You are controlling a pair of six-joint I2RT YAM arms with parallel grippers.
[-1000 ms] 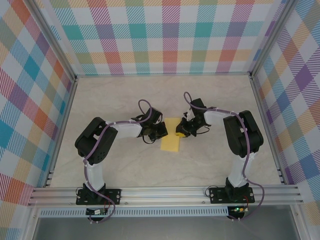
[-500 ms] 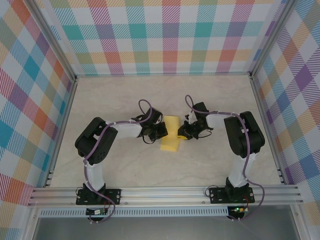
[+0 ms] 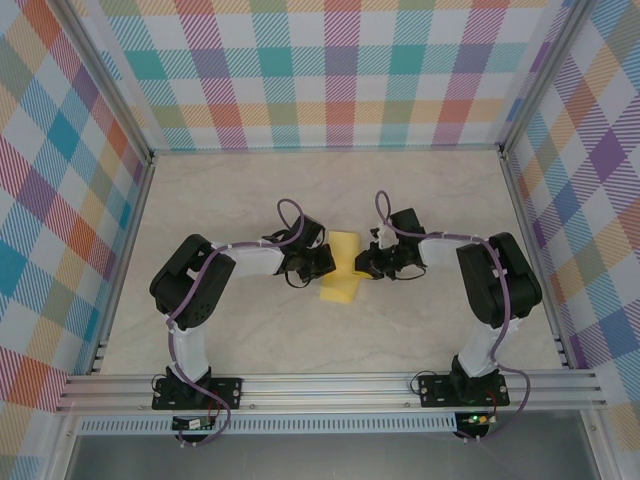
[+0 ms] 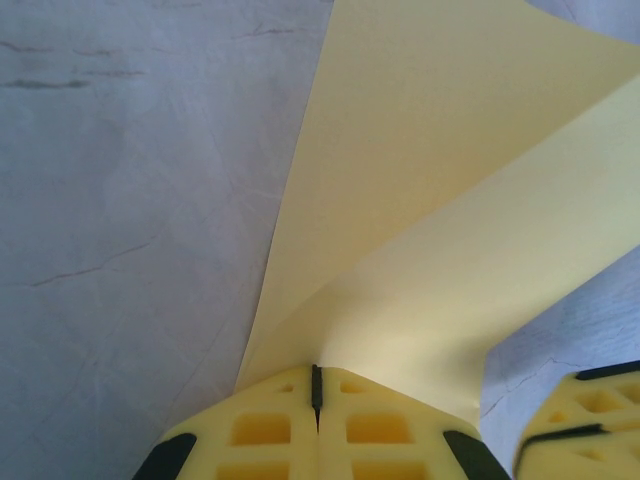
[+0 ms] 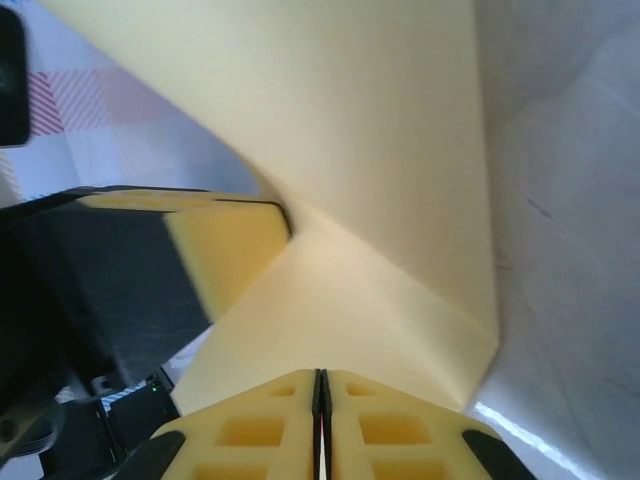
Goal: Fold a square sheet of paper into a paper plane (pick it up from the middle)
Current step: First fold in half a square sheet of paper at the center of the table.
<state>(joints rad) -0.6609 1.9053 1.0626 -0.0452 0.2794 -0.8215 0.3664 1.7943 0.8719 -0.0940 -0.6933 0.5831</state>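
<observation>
The square sheet of paper [image 3: 341,270], plain yellow, stands as an oblong strip at the table's middle, buckled upward between my two grippers. My left gripper [image 3: 326,262] is shut on its left edge. In the left wrist view the paper [image 4: 430,200] fans out from the closed gripper [image 4: 317,375] in two bent faces. My right gripper [image 3: 363,265] is slightly open at the right edge. In the right wrist view the paper [image 5: 350,150] rises from the slightly open gripper [image 5: 321,375] with a crease. The two grippers nearly face each other. A paper plane is out of view.
The pale marbled table [image 3: 250,200] is walled by aluminium rails and checked panels [image 3: 330,70] on three sides. The right gripper's finger [image 4: 590,420] shows close by in the left wrist view, and the left gripper's finger [image 5: 220,240] in the right wrist view.
The right gripper has shifted slightly away from the left one, its elbow swinging outward to the right. The paper has buckled more between the grippers. The left arm has stayed put.
</observation>
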